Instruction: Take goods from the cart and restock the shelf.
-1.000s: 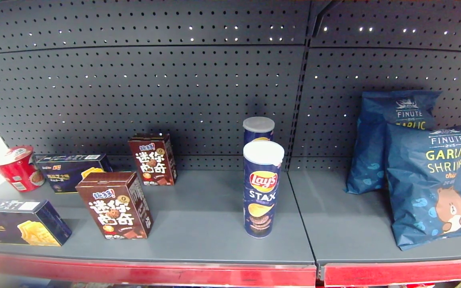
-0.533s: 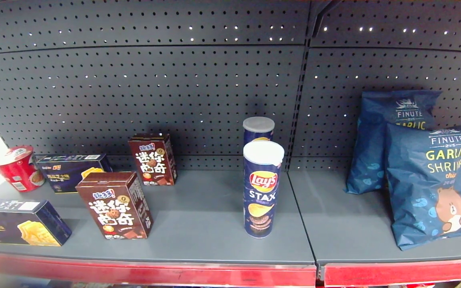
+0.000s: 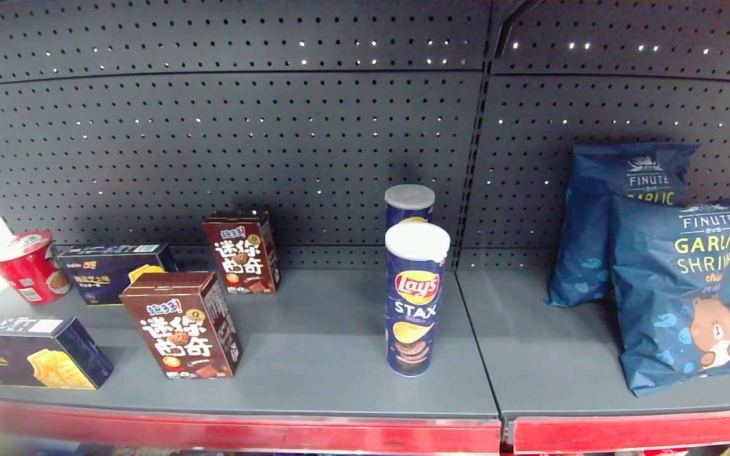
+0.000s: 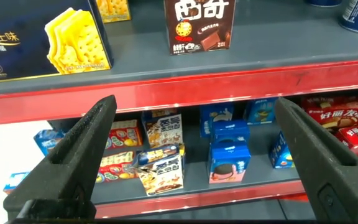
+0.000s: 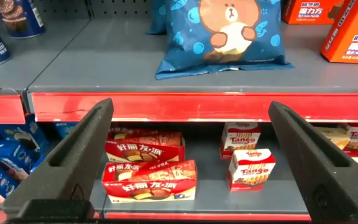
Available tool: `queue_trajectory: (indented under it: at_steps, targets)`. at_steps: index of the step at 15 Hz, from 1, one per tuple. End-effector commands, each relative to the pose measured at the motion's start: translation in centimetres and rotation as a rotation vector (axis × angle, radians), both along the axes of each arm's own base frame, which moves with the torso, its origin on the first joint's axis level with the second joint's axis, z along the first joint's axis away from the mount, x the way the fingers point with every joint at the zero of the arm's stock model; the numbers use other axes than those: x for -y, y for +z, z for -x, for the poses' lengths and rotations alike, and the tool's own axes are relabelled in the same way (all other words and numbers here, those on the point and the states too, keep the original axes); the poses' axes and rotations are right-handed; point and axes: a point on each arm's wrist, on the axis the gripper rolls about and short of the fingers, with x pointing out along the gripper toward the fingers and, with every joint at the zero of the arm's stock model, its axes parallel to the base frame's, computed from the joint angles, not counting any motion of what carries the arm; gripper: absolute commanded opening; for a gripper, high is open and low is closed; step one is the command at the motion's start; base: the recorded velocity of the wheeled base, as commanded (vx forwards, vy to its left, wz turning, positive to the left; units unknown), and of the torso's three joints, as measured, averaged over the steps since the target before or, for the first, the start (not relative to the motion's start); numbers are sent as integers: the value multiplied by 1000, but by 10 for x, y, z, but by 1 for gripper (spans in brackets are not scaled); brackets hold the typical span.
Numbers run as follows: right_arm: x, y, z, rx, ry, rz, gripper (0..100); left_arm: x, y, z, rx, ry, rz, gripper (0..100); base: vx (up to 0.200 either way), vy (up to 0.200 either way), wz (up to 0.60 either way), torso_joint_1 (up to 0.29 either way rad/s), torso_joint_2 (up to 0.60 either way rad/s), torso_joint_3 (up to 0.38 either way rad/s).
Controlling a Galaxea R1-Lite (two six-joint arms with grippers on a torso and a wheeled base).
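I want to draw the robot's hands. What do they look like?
The left gripper and right gripper look alike: each has two dark grey, matte fingers, shaped like long wedges, thick at the base and narrowing to a blunt tip.

The grey shelf (image 3: pixel 314 342), red along its front lip, carries two upright blue chip cans near its middle: the front can (image 3: pixel 416 304), and the rear can (image 3: pixel 409 204) just behind at 12 o'clock. At their 9 o'clock stand the brown near cookie box (image 3: pixel 182 326) and far cookie box (image 3: pixel 243 252); at 3 o'clock, upright, the blue front bag (image 3: pixel 682 291) overlaps the rear bag (image 3: pixel 612 209)
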Motion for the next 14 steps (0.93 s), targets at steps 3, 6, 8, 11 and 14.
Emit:
queue_trajectory:
  at_steps: [3,6,8,11,14]
  targets:
    - [0,0,0,-1,0,1,100,0,0,0,-3,0,5,100,0,0,0,0,0,0]
    - [0,0,0,-1,0,2,100,0,0,0,-2,7,-5,100,0,0,0,0,0,0]
    - [0,0,0,-1,0,1,100,-1,0,0,-2,40,3,100,0,-100,0,4,1,1]
    - [0,0,0,-1,0,1,100,-1,0,0,-2,40,3,100,0,0,0,0,0,0]
    - [0,0,0,-1,0,1,100,-1,0,0,-2,39,3,100,0,0,0,0,0,0]
